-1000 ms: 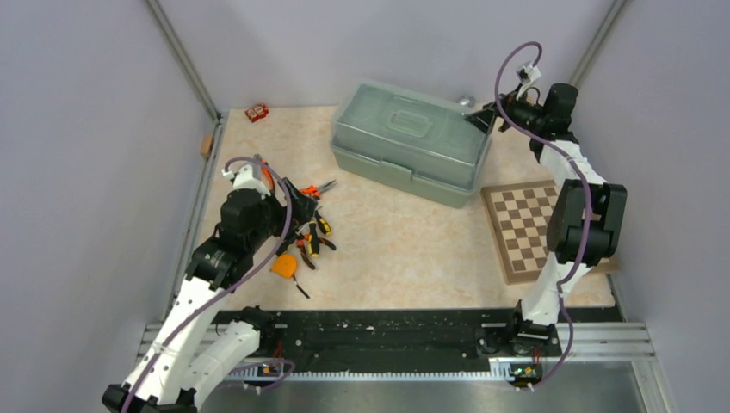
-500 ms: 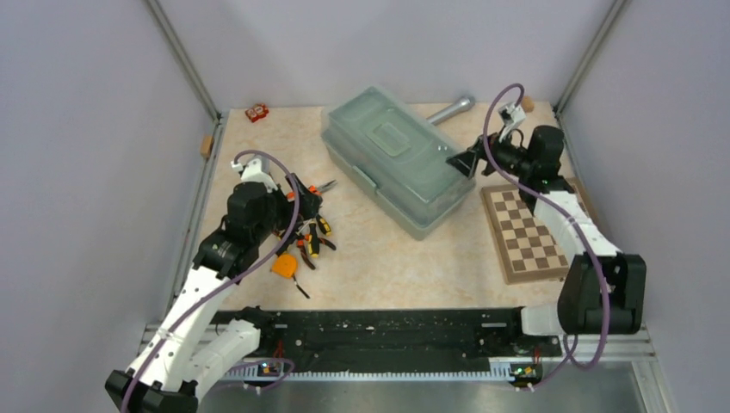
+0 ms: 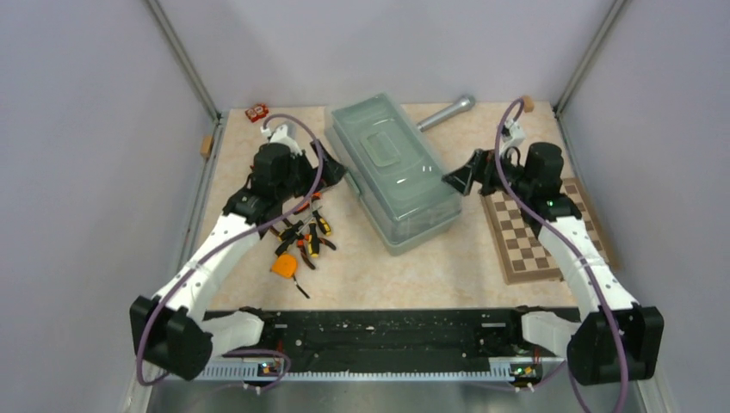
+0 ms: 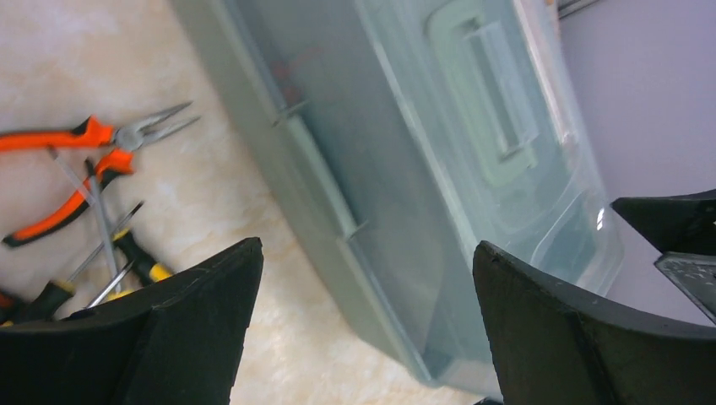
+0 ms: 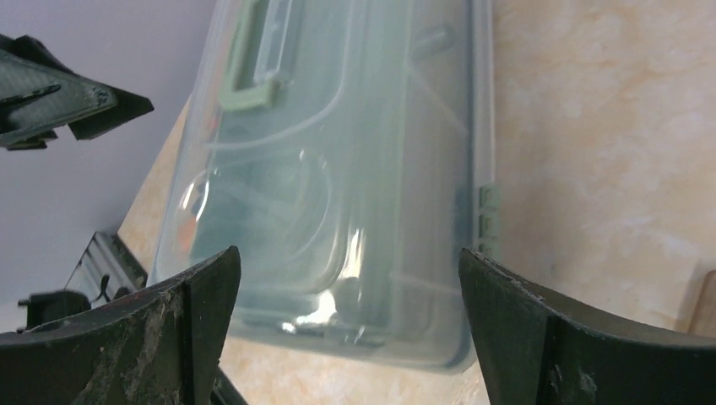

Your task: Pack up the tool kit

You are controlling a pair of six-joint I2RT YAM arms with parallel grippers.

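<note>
Barely begun: the sage-green toolbox [image 3: 392, 172] sits mid-table, lid shut, between the left gripper [image 3: 331, 172] and right gripper [image 3: 456, 178], both spread wide and empty. Orange-handled pliers [image 4: 84, 160], screwdrivers [image 3: 314, 232] and tape measure [image 3: 284, 266] lie loose beside it, unpacked.

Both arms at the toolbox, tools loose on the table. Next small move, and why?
Probably ease the open left gripper and right gripper onto the lid edges of the toolbox to lift it. The lid is shut and the pliers and screwdrivers lie outside, so nothing can go in yet.
</note>
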